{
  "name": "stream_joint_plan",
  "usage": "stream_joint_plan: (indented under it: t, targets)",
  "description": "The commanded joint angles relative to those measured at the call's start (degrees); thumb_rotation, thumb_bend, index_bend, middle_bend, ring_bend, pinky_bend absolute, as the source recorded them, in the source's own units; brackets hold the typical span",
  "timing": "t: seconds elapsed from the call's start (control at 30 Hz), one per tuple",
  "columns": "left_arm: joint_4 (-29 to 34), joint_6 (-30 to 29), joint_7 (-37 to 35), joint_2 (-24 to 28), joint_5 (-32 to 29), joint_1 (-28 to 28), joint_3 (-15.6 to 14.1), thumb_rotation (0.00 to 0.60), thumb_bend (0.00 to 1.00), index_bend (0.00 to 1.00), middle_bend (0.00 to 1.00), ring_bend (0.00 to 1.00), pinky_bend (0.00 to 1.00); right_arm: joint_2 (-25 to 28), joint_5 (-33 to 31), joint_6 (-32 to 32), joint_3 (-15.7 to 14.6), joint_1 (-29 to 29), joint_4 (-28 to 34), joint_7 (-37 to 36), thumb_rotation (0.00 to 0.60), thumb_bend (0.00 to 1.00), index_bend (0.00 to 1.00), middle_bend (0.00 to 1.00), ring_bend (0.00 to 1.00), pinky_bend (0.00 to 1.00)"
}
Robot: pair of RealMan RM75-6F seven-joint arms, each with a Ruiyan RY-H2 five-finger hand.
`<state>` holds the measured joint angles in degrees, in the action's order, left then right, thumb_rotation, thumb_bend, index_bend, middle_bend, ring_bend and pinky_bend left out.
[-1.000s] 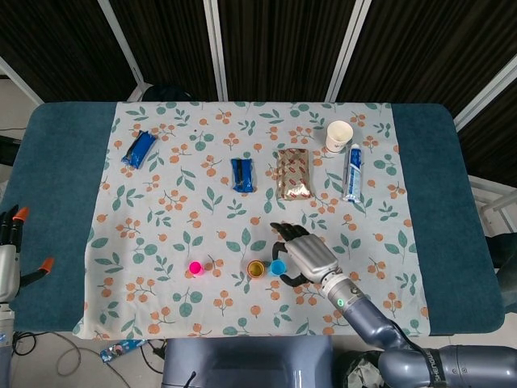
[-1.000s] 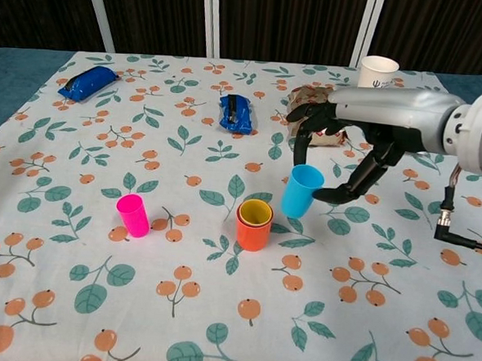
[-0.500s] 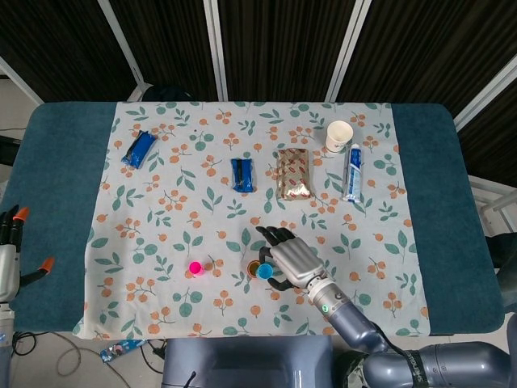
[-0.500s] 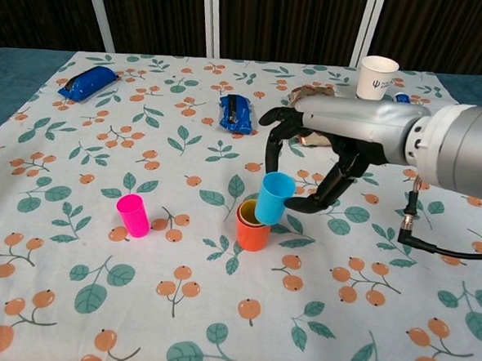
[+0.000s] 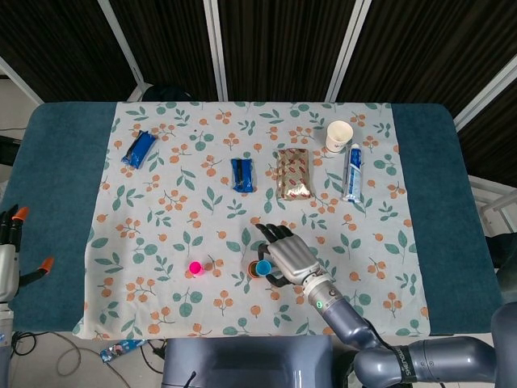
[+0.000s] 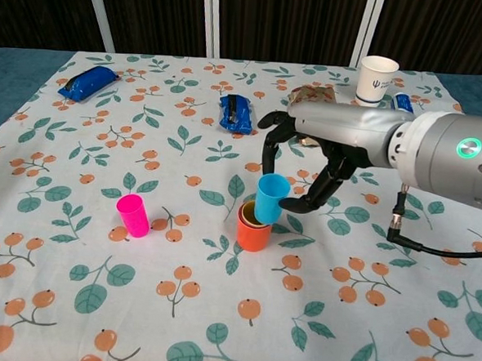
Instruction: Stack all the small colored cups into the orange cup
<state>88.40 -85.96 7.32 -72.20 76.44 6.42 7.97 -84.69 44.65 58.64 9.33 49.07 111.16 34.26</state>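
Observation:
The orange cup stands near the table's front centre with a yellow cup nested inside it. My right hand grips a blue cup and holds it just over the orange cup's right rim, slightly tilted. In the head view the right hand covers only part of the blue cup beside the orange cup. A pink cup stands alone to the left, also seen as the pink cup from above. My left hand hovers over the table's left end, fingers apart, holding nothing.
Further back lie a blue packet, a dark blue packet, a brown snack bag, a toothpaste tube and a white paper cup. The floral cloth covers the table.
My right hand has carried the blue cup leftward, from beside the orange cup to just above its rim, and lowered it a little.

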Motion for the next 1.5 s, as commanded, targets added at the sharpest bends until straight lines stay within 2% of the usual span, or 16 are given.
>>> stream_joint_plan:
  t: [0.03, 0.13, 0.3, 0.4, 0.7, 0.93, 1.2, 1.37, 1.5]
  targets:
    - [0.0, 0.0, 0.0, 0.0, 0.0, 0.0, 0.0, 0.600, 0.18, 0.00, 0.00, 0.00, 0.00, -0.2, -0.4, -0.2, -0.3, 0.2, -0.1, -0.2, 0.600, 0.40, 0.47, 0.00, 0.00, 0.12]
    - [0.0, 0.1, 0.1, 0.0, 0.0, 0.0, 0.0, 0.600, 0.18, 0.00, 0.00, 0.00, 0.00, -0.6, -0.6, -0.2, -0.6, 0.3, -0.3, -0.1, 0.600, 0.40, 0.39, 0.00, 0.00, 0.12]
    - [-0.1, 0.2, 0.0, 0.0, -0.1, 0.1, 0.1, 0.600, 0.18, 0.00, 0.00, 0.00, 0.00, -0.5, -1.3, 0.0, -1.1, 0.6, -0.2, 0.3, 0.600, 0.40, 0.17, 0.00, 0.00, 0.12]
    - [-0.1, 0.3, 0.0, 0.0, -0.2, 0.1, 0.1, 0.600, 0.18, 0.00, 0.00, 0.00, 0.00, 0.6, -2.0, -0.4, -1.8, 0.7, 0.6, 0.7, 0.600, 0.39, 0.12, 0.00, 0.00, 0.12]
    - [-0.1, 0.1, 0.2, -0.2, 0.2, 0.0, -0.1, 0.600, 0.18, 0.00, 0.00, 0.00, 0.00, 5.8, 0.4, 2.2, -3.4, -2.2, 3.1, -1.8, 0.600, 0.39, 0.11, 0.00, 0.00, 0.12]
    - [-0.1, 0.4, 0.3, -0.1, 0.8, 0.1, -0.6, 0.600, 0.18, 0.00, 0.00, 0.00, 0.00, 13.6, 10.6, 10.7, -9.8, -11.1, 4.2, -6.2, 0.600, 0.39, 0.11, 0.00, 0.00, 0.12]
    - [1.1, 2.3, -0.1, 1.1, 3.3, 0.9, -2.3, 0.600, 0.17, 0.00, 0.00, 0.00, 0.00, 19.6, 26.2, 23.4, -17.1, -24.2, -3.7, -19.9, 0.600, 0.38, 0.11, 0.00, 0.00, 0.11]
    - [2.6, 7.3, 2.7, 3.5, 6.8, 4.6, -3.3, 0.600, 0.13, 0.02, 0.00, 0.00, 0.00, 19.2, 30.5, 29.2, -19.8, -30.7, -8.8, -27.0, 0.600, 0.39, 0.11, 0.00, 0.00, 0.11]
    - [6.4, 13.1, 5.9, 5.7, 7.8, 8.4, -3.4, 0.600, 0.13, 0.04, 0.00, 0.00, 0.00, 18.6, 31.7, 30.2, -20.6, -33.6, -12.2, -30.7, 0.600, 0.38, 0.11, 0.00, 0.00, 0.11]
